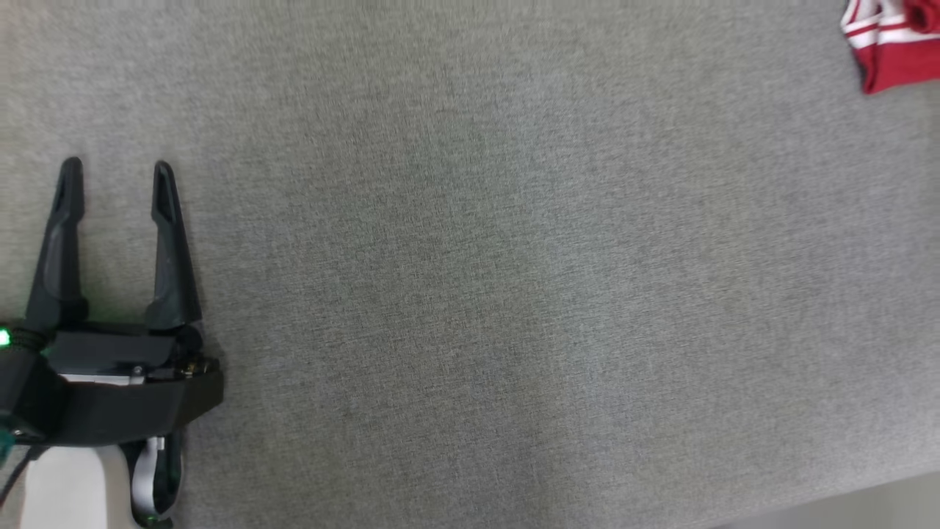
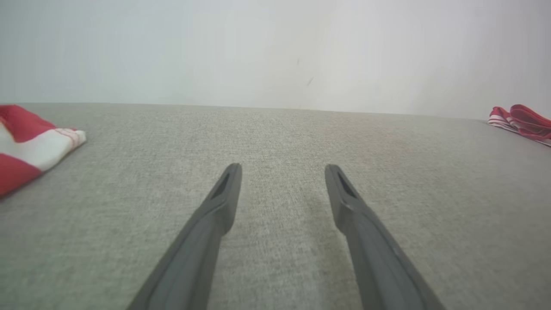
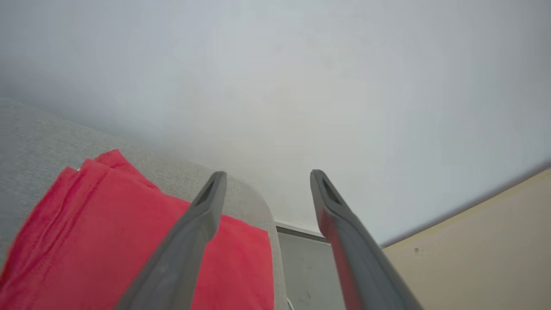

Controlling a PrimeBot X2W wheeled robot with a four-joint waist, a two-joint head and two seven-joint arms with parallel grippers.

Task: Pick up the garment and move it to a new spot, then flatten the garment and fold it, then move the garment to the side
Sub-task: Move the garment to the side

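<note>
We see the folded red cloth garment with white stripes (image 1: 892,44) lying at the far right corner of the grey woven fabric surface (image 1: 470,294), beside its rounded edge. Our right gripper (image 3: 267,173) points over it, fingers spread wide with nothing between them. Our left gripper (image 1: 117,167) sits near left, equally wide. Grey fabric stretches between it and the garment. A second red-and-white cloth (image 2: 30,142) lies further left.

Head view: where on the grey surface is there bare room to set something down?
The wide stretch of grey surface between the left gripper and the red-and-white garment is bare. It is crowded at the far right corner, where the garment lies by the open right gripper.
</note>
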